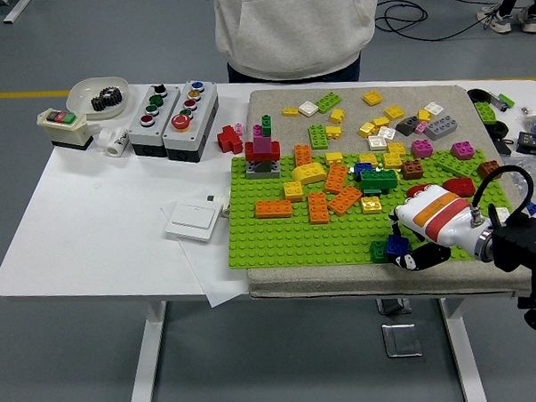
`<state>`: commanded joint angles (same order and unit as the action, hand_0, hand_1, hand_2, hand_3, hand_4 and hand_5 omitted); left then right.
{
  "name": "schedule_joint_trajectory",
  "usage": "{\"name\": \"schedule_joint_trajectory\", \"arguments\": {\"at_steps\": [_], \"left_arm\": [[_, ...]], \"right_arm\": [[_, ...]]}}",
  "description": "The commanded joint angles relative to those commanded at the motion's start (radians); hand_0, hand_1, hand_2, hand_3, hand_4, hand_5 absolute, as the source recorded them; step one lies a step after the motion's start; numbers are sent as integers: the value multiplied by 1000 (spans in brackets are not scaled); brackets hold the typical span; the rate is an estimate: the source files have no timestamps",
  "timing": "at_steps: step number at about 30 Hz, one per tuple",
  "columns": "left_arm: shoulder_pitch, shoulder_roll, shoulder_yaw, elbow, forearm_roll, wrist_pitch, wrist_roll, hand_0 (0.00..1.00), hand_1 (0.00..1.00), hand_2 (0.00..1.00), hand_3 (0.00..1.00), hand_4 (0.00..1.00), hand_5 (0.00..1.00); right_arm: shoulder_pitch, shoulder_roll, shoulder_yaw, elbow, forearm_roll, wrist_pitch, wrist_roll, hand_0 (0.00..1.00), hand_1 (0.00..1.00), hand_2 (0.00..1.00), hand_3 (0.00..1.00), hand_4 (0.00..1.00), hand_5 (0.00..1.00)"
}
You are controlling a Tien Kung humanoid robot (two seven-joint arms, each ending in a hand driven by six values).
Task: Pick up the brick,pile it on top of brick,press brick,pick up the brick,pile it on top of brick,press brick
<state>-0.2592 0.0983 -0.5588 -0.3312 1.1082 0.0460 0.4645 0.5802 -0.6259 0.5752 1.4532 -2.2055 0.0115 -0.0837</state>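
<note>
My right hand (410,245), white with red and orange bands, lies low over the near right corner of the green baseplate (278,236). Its fingers curl around a small blue brick (395,244) that sits beside a dark green brick (379,249) at the plate's front edge. Whether the blue brick rests on the green one I cannot tell. Several orange bricks (318,208), a yellow rounded brick (309,172) and a green brick (378,181) lie on the plate's middle. A red and pink stack (262,151) stands at its far left. My left arm is out of view.
Loose bricks cover the grey mat (353,108) behind the plate. Two button boxes (174,119), a switch box (63,127), a bowl with a gear (99,94) and a white flat switch (193,219) lie to the left. A person in a grey hoodie (287,26) stands at the far side.
</note>
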Motion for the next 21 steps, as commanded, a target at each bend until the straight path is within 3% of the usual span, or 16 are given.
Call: {"name": "schedule_joint_trajectory", "arguments": {"at_steps": [21], "left_arm": [[-6, 2, 2, 0, -3, 0, -1, 670, 710, 732, 588, 671, 662]], "right_arm": [[5, 3, 3, -7, -24, -3, 14, 201, 208, 340, 522, 858, 550]]}}
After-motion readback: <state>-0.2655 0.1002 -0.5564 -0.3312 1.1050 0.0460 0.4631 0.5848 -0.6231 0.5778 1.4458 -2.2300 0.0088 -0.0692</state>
